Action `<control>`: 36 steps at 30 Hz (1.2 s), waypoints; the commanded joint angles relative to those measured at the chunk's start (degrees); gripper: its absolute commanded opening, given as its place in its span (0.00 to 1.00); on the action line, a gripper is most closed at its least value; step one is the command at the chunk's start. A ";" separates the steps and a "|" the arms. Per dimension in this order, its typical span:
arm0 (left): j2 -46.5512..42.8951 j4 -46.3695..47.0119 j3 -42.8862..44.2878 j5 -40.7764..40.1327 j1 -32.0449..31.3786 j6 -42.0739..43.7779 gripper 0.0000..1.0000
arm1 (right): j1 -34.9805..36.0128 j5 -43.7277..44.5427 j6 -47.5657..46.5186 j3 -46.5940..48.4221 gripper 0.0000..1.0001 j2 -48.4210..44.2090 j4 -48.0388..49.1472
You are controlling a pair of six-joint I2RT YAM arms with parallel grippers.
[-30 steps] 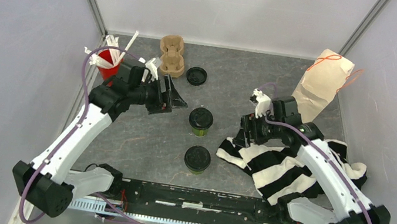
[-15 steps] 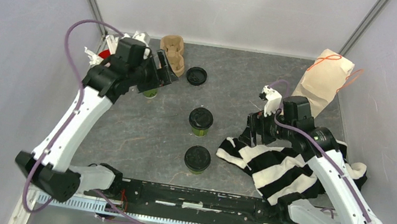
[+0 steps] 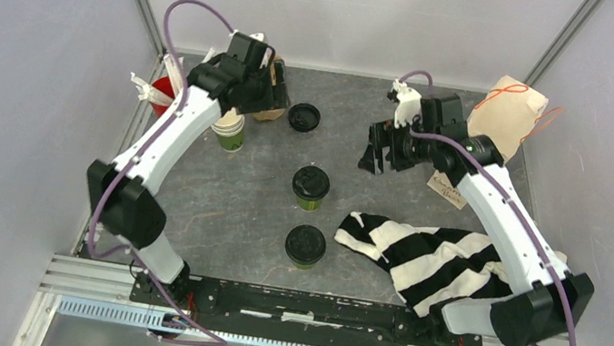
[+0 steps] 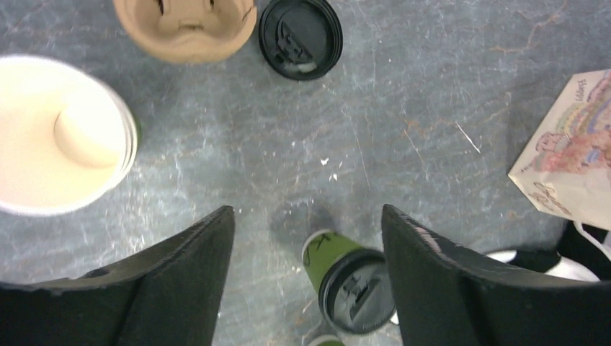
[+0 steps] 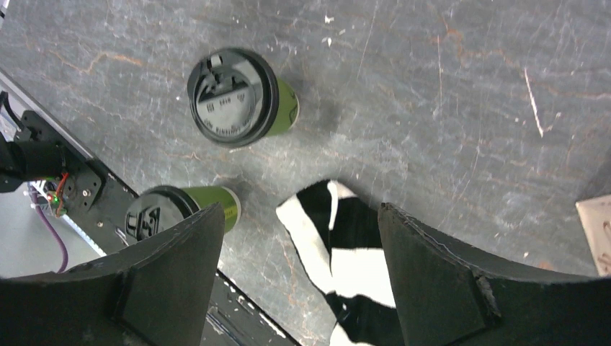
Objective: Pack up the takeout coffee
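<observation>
Nothing is packed yet. The far green cup [image 3: 310, 186] and the near green cup [image 3: 305, 245] stand lidded in the middle of the desk [image 3: 225, 207], apart from the pulp carrier [image 4: 184, 27] at its back-left, which looks empty. Left claw [image 4: 306, 216] and right claw [image 5: 299, 213] both gape, holding nothing. The paper bag [image 3: 500, 119] hides its inside.

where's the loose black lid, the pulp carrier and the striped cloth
loose black lid [image 3: 303, 117], top view, its centre
pulp carrier [image 4: 186, 36], left wrist view, its rounded end
striped cloth [image 3: 441, 262], top view, its middle
</observation>
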 commanded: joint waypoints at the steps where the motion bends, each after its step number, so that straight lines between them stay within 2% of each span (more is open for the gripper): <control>1: 8.77 2.74 6.89 -2.75 0.04 6.66 0.75 | 0.06 1.16 0.23 4.44 0.84 1.07 2.93; 6: 18.27 5.27 13.72 -5.05 0.02 9.98 0.68 | -0.07 4.40 -0.40 0.03 0.84 -2.47 1.99; 10: 28.21 2.13 25.67 -6.85 0.40 9.14 0.62 | -0.12 5.60 -2.27 -3.68 0.84 -5.01 2.19; 15: 36.70 1.23 33.97 -9.56 2.28 5.13 0.62 | -0.43 8.65 -7.22 -3.26 0.85 -3.55 0.88; 20: 39.92 3.35 33.91 -5.64 6.11 -0.04 0.59 | 1.31 12.00 -10.00 -5.74 0.85 -3.45 1.64; 22: 40.64 5.03 33.71 -3.56 6.86 -0.27 0.55 | 1.74 12.83 -10.40 -6.56 0.86 -3.72 2.07; 31: 43.68 6.45 35.24 -1.47 7.94 -1.31 0.49 | 2.68 13.77 -11.13 -5.53 0.87 -1.70 2.26; 33: 44.09 7.16 35.62 -0.01 7.96 -1.38 0.51 | 2.76 13.68 -11.13 -5.51 0.87 -1.59 2.35; 35: 44.24 8.21 35.34 2.11 7.96 -1.38 0.59 | 2.81 13.47 -11.13 -5.43 0.88 -1.42 2.33; 36: 44.29 8.34 35.22 2.43 7.96 -1.42 0.61 | 2.73 13.29 -11.13 -5.35 0.88 -1.35 2.37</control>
